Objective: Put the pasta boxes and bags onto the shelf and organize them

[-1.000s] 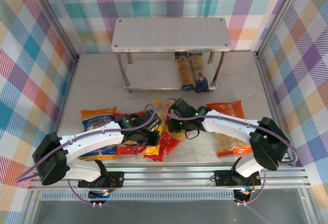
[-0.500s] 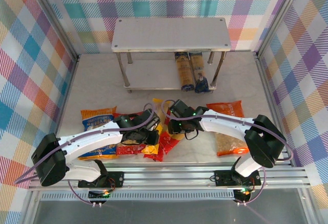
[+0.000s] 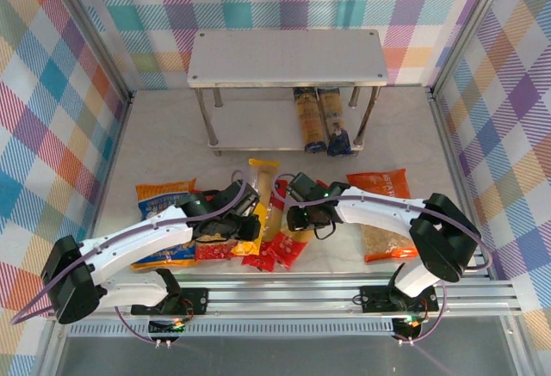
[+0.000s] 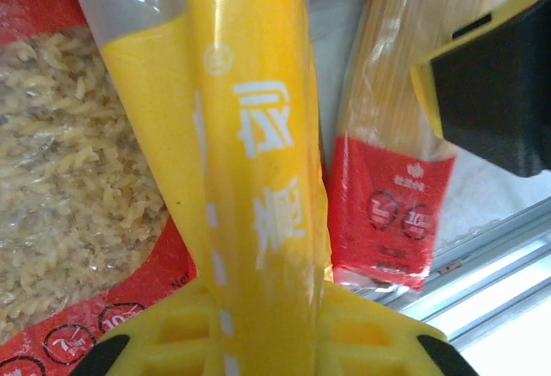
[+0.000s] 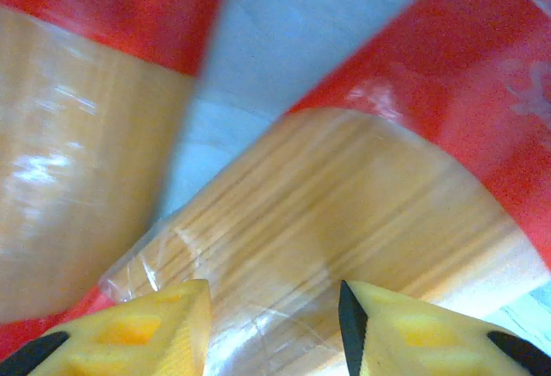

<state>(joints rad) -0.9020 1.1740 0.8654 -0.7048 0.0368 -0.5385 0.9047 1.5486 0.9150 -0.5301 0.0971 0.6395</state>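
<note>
Spaghetti packs (image 3: 311, 122): five. Pillow bags (image 3: 385, 230): three. Shelf (image 3: 287, 55): one.

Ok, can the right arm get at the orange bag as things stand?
Probably yes: the orange bag lies flat, nothing on it, right of the right end effector, which is open over a red pack. Only the arm's forearm crosses above it.

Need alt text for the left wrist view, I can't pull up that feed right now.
The left gripper is closed on a yellow spaghetti pack that runs up the middle of the frame. A red bag of spiral pasta lies to its left and a red spaghetti pack to its right.
</note>
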